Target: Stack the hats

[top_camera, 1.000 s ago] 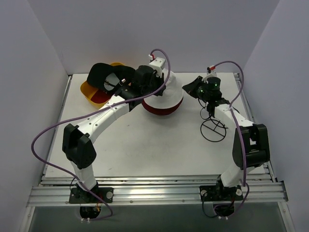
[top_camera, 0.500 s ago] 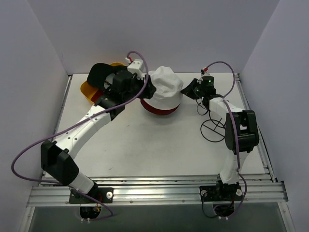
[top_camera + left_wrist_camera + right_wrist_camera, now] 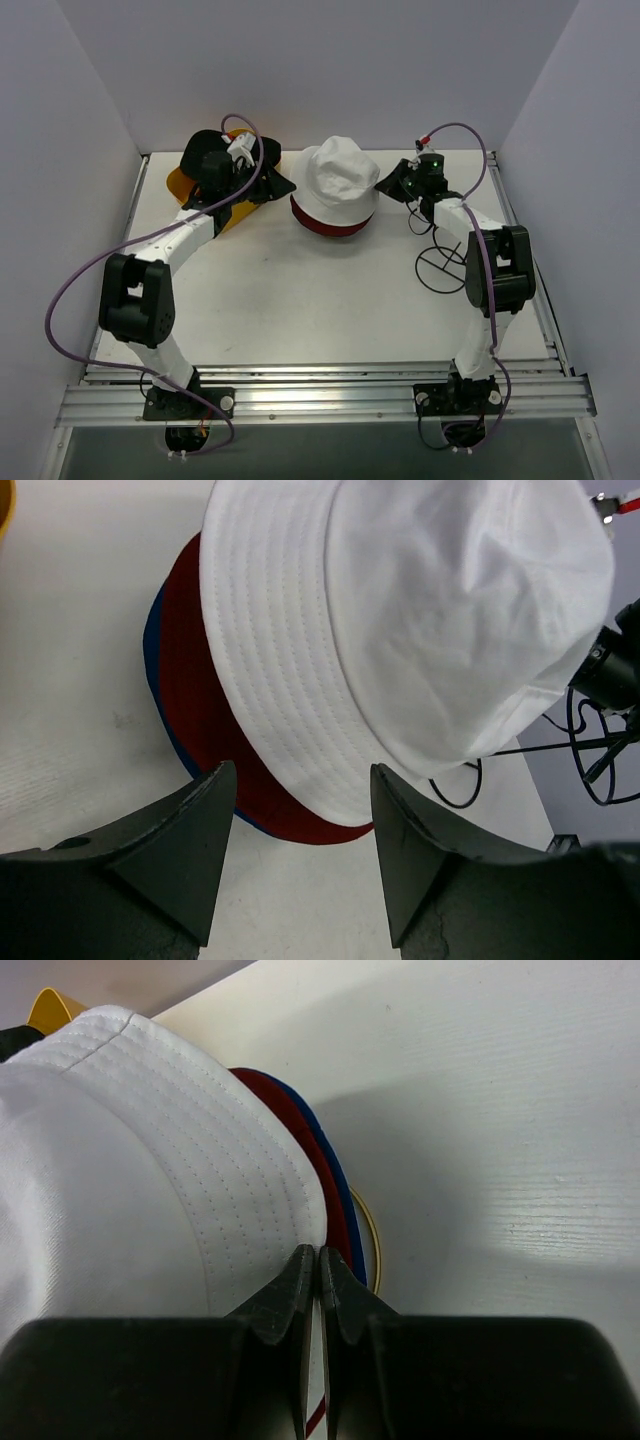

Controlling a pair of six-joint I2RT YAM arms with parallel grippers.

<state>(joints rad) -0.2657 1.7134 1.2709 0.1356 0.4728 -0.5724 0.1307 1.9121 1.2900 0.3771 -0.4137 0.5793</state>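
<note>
A white bucket hat [image 3: 335, 178] sits on top of a maroon hat [image 3: 330, 222], and a blue hat's [image 3: 153, 665] brim edge shows under both. My left gripper [image 3: 276, 186] is open just left of this stack with nothing between its fingers [image 3: 395, 860]. At the stack's right side my right gripper [image 3: 386, 184] is shut, its tips [image 3: 318, 1260] against the white hat's [image 3: 130, 1180] brim edge. The maroon [image 3: 295, 1125] and blue [image 3: 335, 1175] brims show beside them. A black cap [image 3: 203, 150] lies on the yellow basket at the back left.
The yellow basket [image 3: 178, 186] stands at the back left, under my left arm. A black wire dome frame [image 3: 443, 268] stands on the table at the right, beside my right arm. A thin yellow wire ring [image 3: 376, 1240] peeks out under the stack.
My left gripper opened, let go of the white hat and drew back left toward the basket. The white hat now rests on the maroon one. My right gripper moved down to the brim.
</note>
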